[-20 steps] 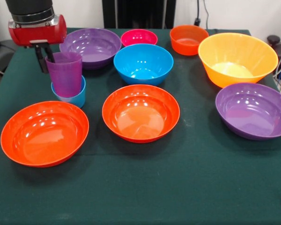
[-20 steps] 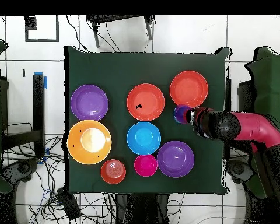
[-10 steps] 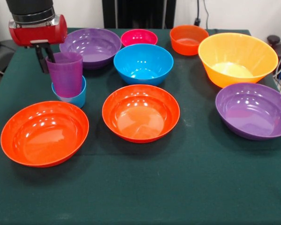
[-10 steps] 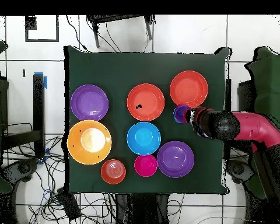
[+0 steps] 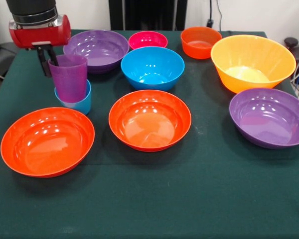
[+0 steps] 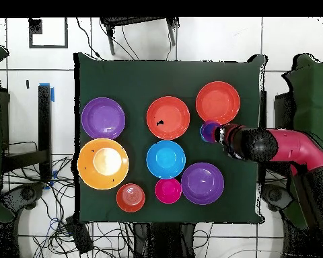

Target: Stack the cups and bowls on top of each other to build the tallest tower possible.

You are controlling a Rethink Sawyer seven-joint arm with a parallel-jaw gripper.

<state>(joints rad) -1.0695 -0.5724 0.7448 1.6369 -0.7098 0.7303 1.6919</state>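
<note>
The purple cup (image 5: 70,79) stands nested in the light blue cup (image 5: 77,104) at the left of the table; together they form a short tower (image 6: 208,130). My gripper (image 5: 48,62) reaches down at the purple cup's left rim, shut on that rim with one finger on either side. Around the cups lie the bowls: two wide orange-red ones (image 5: 47,142) (image 5: 149,119), a blue one (image 5: 152,67), a wide purple one (image 5: 95,49) just behind the cups, a small pink one (image 5: 147,40) and a small orange one (image 5: 200,42).
A large yellow-orange bowl (image 5: 253,62) and another wide purple bowl (image 5: 269,117) sit on the right side. The green cloth (image 5: 189,199) covers the table. In the overhead view the red arm (image 6: 285,149) reaches in over the table's right edge.
</note>
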